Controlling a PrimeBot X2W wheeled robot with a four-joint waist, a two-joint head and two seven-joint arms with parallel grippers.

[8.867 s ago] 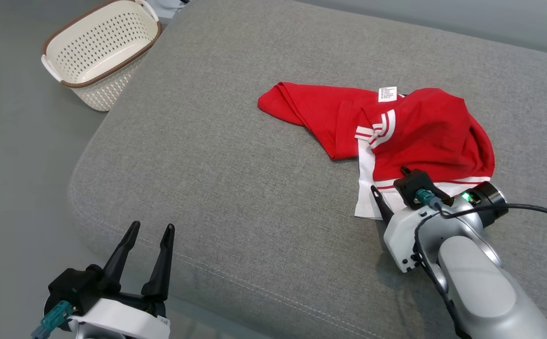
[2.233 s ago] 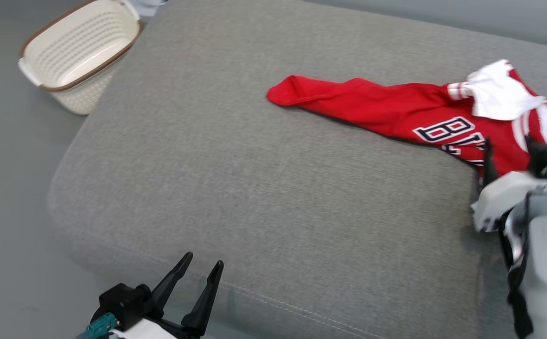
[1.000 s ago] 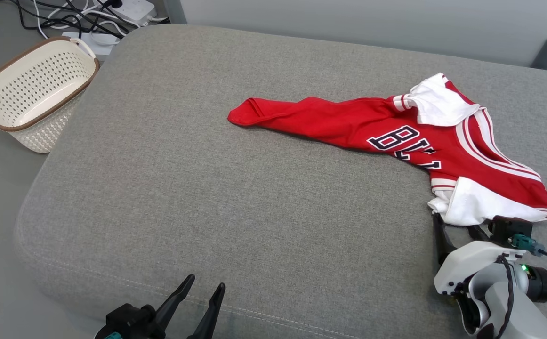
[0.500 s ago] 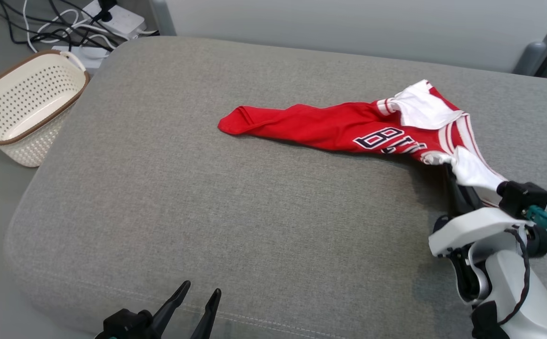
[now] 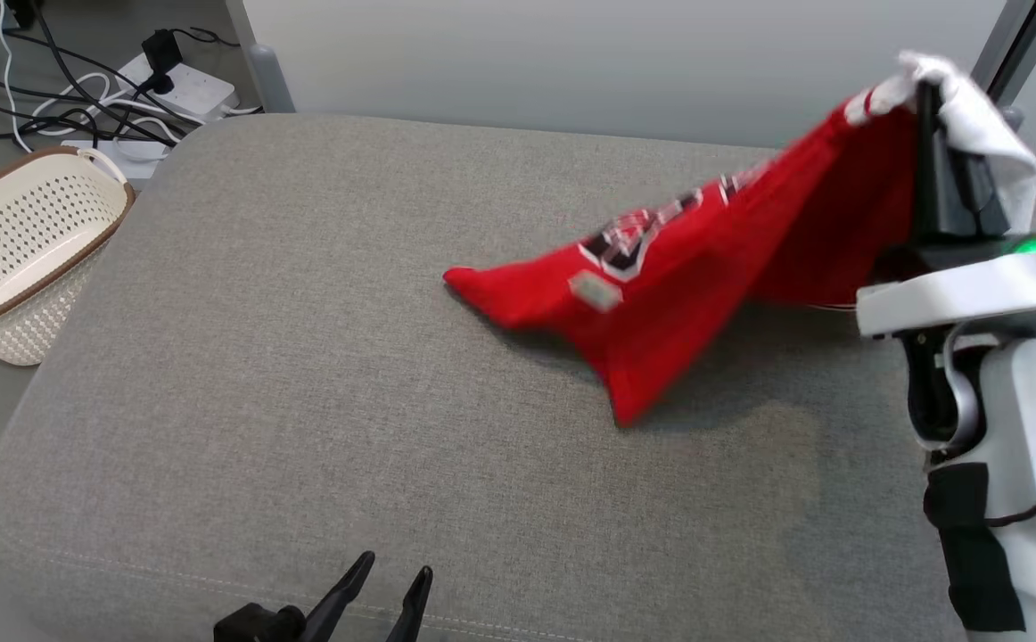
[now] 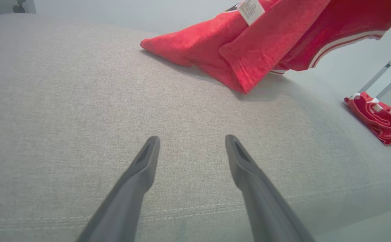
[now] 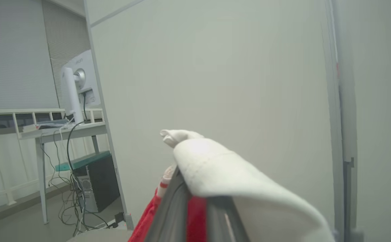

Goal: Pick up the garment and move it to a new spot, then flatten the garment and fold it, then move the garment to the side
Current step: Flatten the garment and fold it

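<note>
Red garment (image 5: pixel 705 259) in right gripper (image 5: pixel 926 94)

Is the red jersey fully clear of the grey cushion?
No, one end of the red jersey hangs from the right arm's jaws while its other end lies on the grey cushion.

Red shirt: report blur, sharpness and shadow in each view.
Head view: the red shirt is smeared, its lettering unreadable, with a soft shadow on the cushion beneath. Left wrist view: the shirt is sharp, its weave visible. Right wrist view: its white edge is close, bright and slightly soft.
</note>
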